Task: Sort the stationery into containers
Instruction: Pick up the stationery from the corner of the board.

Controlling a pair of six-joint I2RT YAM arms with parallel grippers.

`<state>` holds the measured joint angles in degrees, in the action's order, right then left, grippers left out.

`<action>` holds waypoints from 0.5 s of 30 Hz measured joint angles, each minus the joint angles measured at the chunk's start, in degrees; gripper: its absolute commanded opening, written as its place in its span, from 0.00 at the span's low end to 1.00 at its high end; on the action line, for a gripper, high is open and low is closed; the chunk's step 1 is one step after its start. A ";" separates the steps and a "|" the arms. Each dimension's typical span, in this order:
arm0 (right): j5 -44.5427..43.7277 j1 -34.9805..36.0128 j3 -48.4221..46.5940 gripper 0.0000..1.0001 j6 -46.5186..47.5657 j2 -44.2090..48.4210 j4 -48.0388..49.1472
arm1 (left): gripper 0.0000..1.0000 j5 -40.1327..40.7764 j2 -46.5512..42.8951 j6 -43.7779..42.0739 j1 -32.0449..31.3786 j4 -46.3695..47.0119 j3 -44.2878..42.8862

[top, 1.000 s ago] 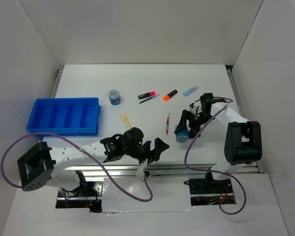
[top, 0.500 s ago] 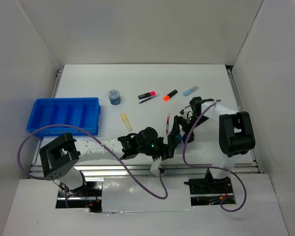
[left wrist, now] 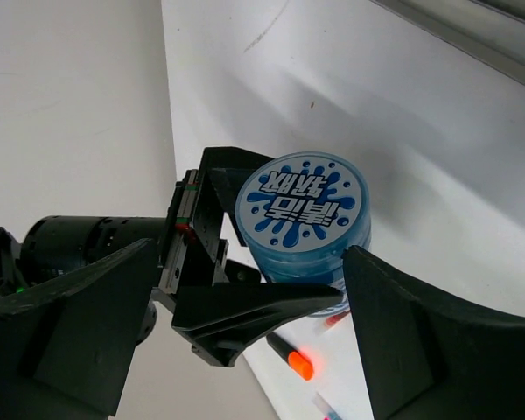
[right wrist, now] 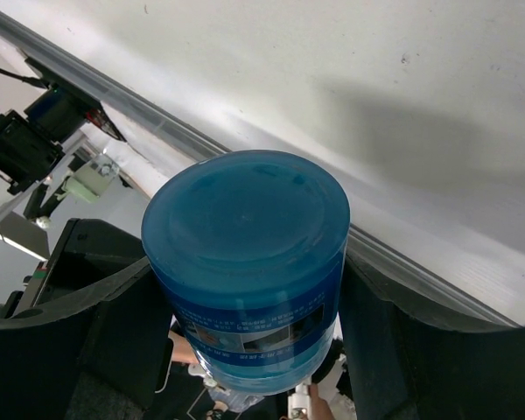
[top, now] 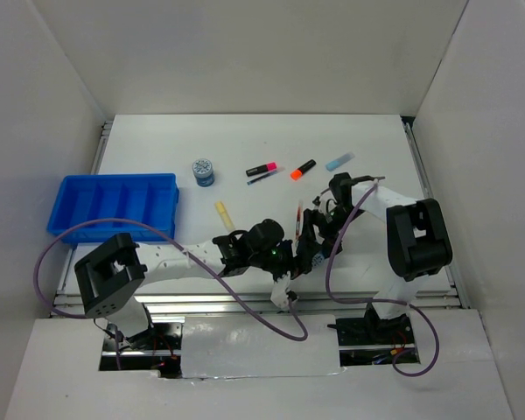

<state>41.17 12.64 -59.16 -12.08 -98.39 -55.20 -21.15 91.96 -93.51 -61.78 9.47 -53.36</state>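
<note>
The white, matte tabletop (top: 245, 140) filled the middle of the top view. One rectangular tray (top: 112, 229) of glossy bright blue plastic sat at centre left, its long compartments running roughly top to bottom of the frame.

Right of centre the two arms met. The right gripper (top: 322, 224) had its jaws clamped on the sides of a round tub (right wrist: 245, 262), a squat cylinder of translucent blue plastic lifted off the tabletop. It had a smooth plain end and a white-and-blue splash label on the other flat face. The left gripper (top: 299, 254) had its jaws spread wide on either side of that tub, closed on nothing.

A second, matching tub (top: 203, 171) stood on its flat end, upper left of centre.

Four stubby markers lay flat:
- pink (top: 262, 168), nearly left-right
- orange-black (top: 303, 169), rising to the right
- light blue (top: 339, 161), rising to the right
- pale yellow (top: 223, 216), slanting down to the right

Two thin pens lay flat: a dark one (top: 264, 178) just under the pink marker and parallel to it, and a red one (top: 298, 213), nearly upright in the frame beside the grippers.
</note>
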 measured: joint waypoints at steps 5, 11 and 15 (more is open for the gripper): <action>0.20 0.46 -0.61 0.00 0.09 0.11 -0.11 | 0.98 -0.98 0.11 0.90 0.22 -3.26 -1.09; 0.15 0.66 -1.07 0.00 0.33 0.26 -0.22 | 0.97 -1.25 0.50 2.43 0.22 -4.94 -2.05; 0.00 0.70 -1.09 0.00 -0.04 0.76 -0.22 | 0.97 -0.31 1.79 3.76 0.20 -6.01 -3.02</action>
<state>41.17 13.34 -60.25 -12.12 -97.62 -55.42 -21.45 93.76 -89.76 -61.58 3.46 -56.38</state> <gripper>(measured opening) 0.742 0.972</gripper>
